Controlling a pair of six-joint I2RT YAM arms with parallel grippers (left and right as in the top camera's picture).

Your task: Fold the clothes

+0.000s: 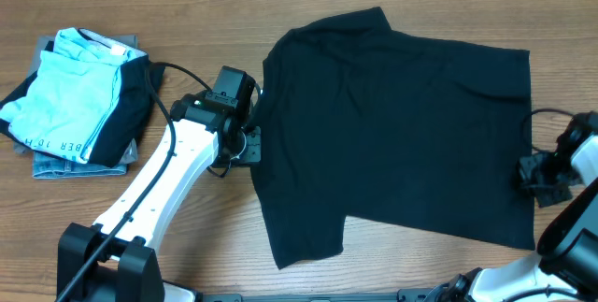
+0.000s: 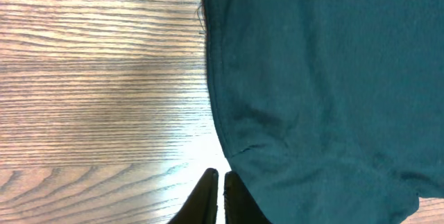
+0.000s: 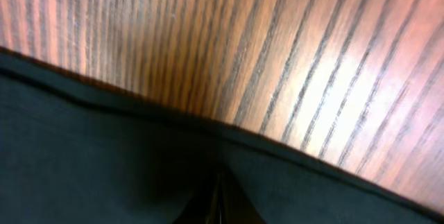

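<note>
Overhead view: black T-shirt (image 1: pixel 402 134) lies spread flat on the wooden worktop (image 1: pixel 187 12), covering the middle and right. One short sleeve points far, one points near, both at its left end. The straight edge is at the right. Fabric is thin and soft, with shallow creases and no print.

At far left, well apart from the shirt, sits a stack: light blue folded garment (image 1: pixel 75 87) with dark lettering and dark side panels, on top of a grey-blue folded piece (image 1: pixel 56 164).

Left arm (image 1: pixel 159 180), white-shelled, reaches diagonally from the near edge. Left hand (image 1: pixel 245 145) sits at the shirt's left edge, raised above the worktop. Right hand (image 1: pixel 542 176) sits at the shirt's right edge, its arm coming in from the near right corner.

Left wrist view: left hand (image 2: pixel 220 196) has its dark fingertips pressed almost together, just beside the stitched hem of the shirt (image 2: pixel 326 78). Cannot tell whether any cloth is pinched. Bare wood grain (image 2: pixel 97 78) lies to the left.

Right wrist view: right hand (image 3: pixel 218 200) is closed tight, fingertips over the black fabric (image 3: pixel 104 154) close to its hemmed edge. A grip on the cloth cannot be confirmed. Reddish striped wood (image 3: pixel 277 44) lies beyond.
</note>
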